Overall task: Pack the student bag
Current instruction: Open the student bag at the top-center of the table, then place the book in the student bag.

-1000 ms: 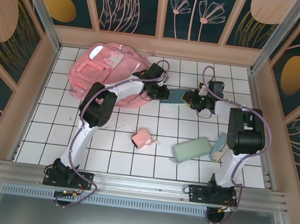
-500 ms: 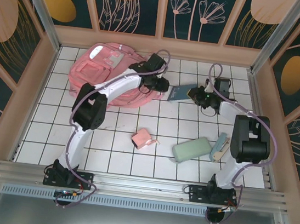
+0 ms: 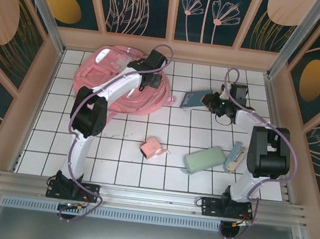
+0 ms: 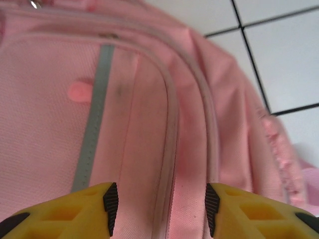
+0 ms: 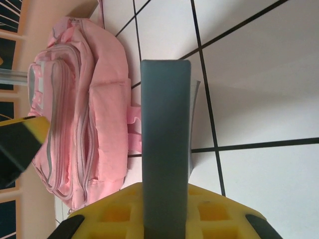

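Two arms inspected. The student bag (image 3: 115, 81) lies at the far-left of the table (image 3: 141, 170). The left fingers (image 4: 75, 209) stand parted over its pink fabric, gripping nothing. The right fingers (image 5: 224, 219) are clamped on a slate-blue book (image 5: 164, 139), near the bag.

Bag (image 4: 50, 124): matt woven pink cloth, grey ribbon stripe. Book (image 5: 164, 139): smooth matt grey-blue cover. Bench (image 5: 259, 89): smooth white tiles.

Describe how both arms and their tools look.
The left arm and the right arm each have white links joined by bulky black joints, a black base and a lilac cable looping alongside. The left tool and right tool have yellow plastic fingers; the left's carry ribbed black pads.
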Tool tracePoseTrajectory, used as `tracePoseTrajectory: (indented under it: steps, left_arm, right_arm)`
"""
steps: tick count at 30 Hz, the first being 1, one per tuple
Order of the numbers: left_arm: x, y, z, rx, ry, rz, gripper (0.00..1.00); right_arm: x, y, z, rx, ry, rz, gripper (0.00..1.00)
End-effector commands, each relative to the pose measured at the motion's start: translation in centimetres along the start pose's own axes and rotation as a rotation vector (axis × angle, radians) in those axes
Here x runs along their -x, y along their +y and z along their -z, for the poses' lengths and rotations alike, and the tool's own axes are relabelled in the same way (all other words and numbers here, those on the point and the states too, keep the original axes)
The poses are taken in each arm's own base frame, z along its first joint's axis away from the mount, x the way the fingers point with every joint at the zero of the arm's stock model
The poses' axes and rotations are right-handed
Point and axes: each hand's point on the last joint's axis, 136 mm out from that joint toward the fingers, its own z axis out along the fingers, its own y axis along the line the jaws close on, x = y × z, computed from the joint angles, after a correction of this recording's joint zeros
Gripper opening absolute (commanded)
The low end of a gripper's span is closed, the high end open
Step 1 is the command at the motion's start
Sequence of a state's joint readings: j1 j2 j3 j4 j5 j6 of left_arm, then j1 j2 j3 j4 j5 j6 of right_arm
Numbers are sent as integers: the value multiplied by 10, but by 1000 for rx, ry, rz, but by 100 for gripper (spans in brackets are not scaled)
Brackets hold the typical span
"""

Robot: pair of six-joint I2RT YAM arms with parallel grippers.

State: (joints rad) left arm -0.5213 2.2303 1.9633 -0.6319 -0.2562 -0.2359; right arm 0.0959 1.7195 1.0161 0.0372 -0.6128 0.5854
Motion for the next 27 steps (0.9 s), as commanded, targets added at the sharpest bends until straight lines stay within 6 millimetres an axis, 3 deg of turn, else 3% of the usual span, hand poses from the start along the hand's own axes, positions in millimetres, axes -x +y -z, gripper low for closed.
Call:
tracePoseTrajectory:
  steps: [1,3,5,9,10,14,21,27]
  left_arm:
    - [-34,4,-20,50,101,-63,51]
    - [-39,5,-25,61,116,-70,45]
    - [-39,7,-27,77,116,-71,32]
    - [-28,10,-18,91,86,-53,3]
    - [-22,11,-13,93,72,-44,0]
    - [11,13,18,74,-19,9,0]
    - [84,22,94,-78,-208,172,0]
    - [115,41,136,-185,-305,277,0]
  right_arm:
    - [3,27,10,70,-19,38,0]
    - [2,30,10,77,-16,40,0]
    - [3,34,11,86,-19,41,0]
    - [4,46,11,118,-20,43,0]
    - [5,49,10,127,-19,45,0]
    - [7,71,9,177,-16,62,0]
    - [8,109,5,294,-8,60,0]
    - [3,142,-7,423,-2,50,0]
